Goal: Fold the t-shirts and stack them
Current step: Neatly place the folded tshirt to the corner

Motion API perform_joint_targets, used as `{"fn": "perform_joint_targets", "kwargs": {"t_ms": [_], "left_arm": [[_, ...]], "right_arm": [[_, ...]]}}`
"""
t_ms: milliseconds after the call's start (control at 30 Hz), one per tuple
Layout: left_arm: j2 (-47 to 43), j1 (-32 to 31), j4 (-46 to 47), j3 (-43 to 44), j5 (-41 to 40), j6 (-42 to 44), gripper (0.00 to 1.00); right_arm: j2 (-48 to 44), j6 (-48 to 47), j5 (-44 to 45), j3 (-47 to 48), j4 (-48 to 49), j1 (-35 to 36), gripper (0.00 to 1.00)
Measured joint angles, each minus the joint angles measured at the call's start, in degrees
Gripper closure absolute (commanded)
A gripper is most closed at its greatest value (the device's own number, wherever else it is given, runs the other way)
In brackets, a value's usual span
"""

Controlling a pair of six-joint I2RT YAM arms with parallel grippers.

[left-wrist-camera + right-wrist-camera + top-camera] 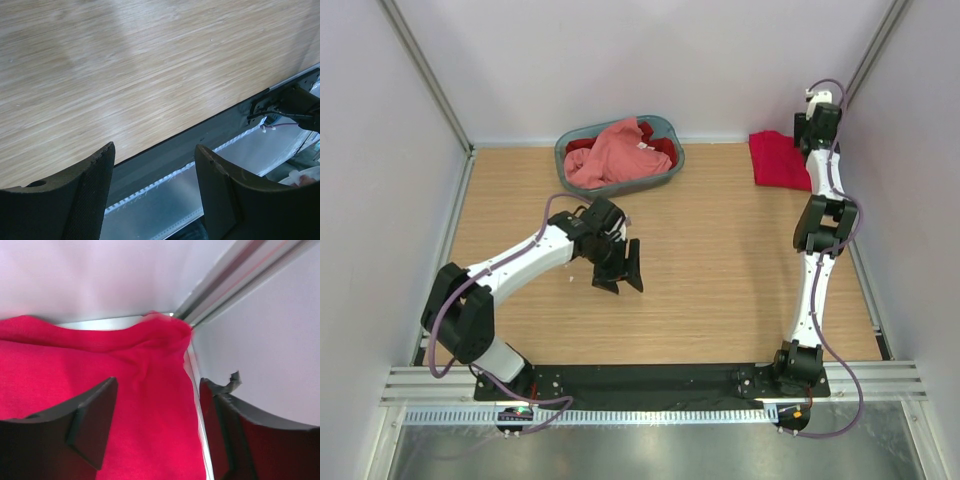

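A folded bright crimson red t-shirt [778, 160] lies at the back right of the table; it fills the right wrist view [100, 370]. My right gripper [807, 142] hangs over its right edge by the wall, open [157, 410] and holding nothing. A salmon pink t-shirt [610, 152] lies crumpled in the grey-blue basket [665, 176] at the back centre, with a darker red t-shirt [655, 143] under it. My left gripper [620, 275] is open and empty over bare table in the middle; its view [152, 175] shows only wood and the front rail.
The side wall and a metal corner post [240, 275] stand right beside my right gripper. A black strip and metal rail [650, 385] run along the table's front edge. The right arm's base [290, 105] shows at the front.
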Motion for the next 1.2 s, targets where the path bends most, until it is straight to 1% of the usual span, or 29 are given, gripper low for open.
{"fn": "perform_joint_targets", "kwargs": {"t_ms": [67, 200, 300, 400, 467, 500, 600, 733, 767, 800, 867, 933, 1033, 1067, 1100, 1200], "left_arm": [[0.00, -0.13, -0.11, 0.00, 0.00, -0.02, 0.34], [-0.02, -0.22, -0.17, 0.00, -0.02, -0.04, 0.34], [-0.26, -0.39, -0.26, 0.11, -0.24, -0.04, 0.34], [-1.51, -0.55, -0.26, 0.35, -0.50, -0.04, 0.34], [-3.26, -0.74, -0.26, 0.46, -0.90, -0.04, 0.34], [-4.17, -0.83, -0.28, 0.50, -1.11, -0.04, 0.34], [-8.50, -1.16, -0.31, 0.50, -2.16, -0.02, 0.34], [-17.42, -1.22, -0.31, -0.50, -3.63, -0.07, 0.31], [-20.28, -1.25, -0.33, -1.27, -4.13, -0.11, 0.30], [-23.19, -1.22, -0.46, -2.21, -4.63, -0.24, 0.29], [-28.63, -1.22, -0.44, -4.68, -5.44, -0.90, 0.27], [-34.67, -1.25, -0.70, -8.37, -6.19, -2.45, 0.26], [-44.09, -1.25, -0.20, -16.00, -7.13, -6.51, 0.25], [-47.23, -1.25, 0.15, -18.82, -7.23, -8.31, 0.25], [-50.18, -1.25, 0.92, -21.81, -7.50, -10.34, 0.25], [-59.80, -1.25, 3.32, -30.69, -8.15, -16.96, 0.24]], "right_arm": [[0.22, 0.50, 0.68, 0.22, 0.04, -0.04, 0.17], [-0.04, 1.86, 4.31, 0.68, 0.00, 0.11, 0.14], [-2.75, 3.37, 7.58, -1.75, -1.27, 0.59, 0.12], [-9.53, 5.35, 10.29, -7.85, -4.50, 1.84, 0.11], [-14.10, 7.37, 12.11, -9.73, -8.11, 3.56, 0.11], [-16.90, 8.39, 12.94, -10.80, -9.79, 4.79, 0.11], [-27.32, 12.35, 14.49, -17.99, -14.03, 9.86, 0.10], [-47.12, 21.79, 12.26, -37.27, -16.65, 20.33, 0.11], [-51.71, 24.85, 10.58, -42.07, -17.46, 23.43, 0.10], [-56.24, 28.33, 8.50, -47.54, -17.16, 26.12, 0.08], [-64.26, 34.25, 4.68, -57.79, -17.66, 30.14, 0.07], [-73.44, 41.59, 2.21, -71.45, -17.49, 34.25, 0.05], [-83.21, 51.63, 0.42, -88.48, -19.26, 41.62, 0.02], [-85.64, 53.99, 0.17, -92.39, -19.91, 43.60, 0.01], [-89.18, 57.59, 0.02, -97.94, -20.37, 47.21, 0.00], [-98.01, 64.94, 0.02, -107.10, -22.36, 54.90, 0.00]]}}
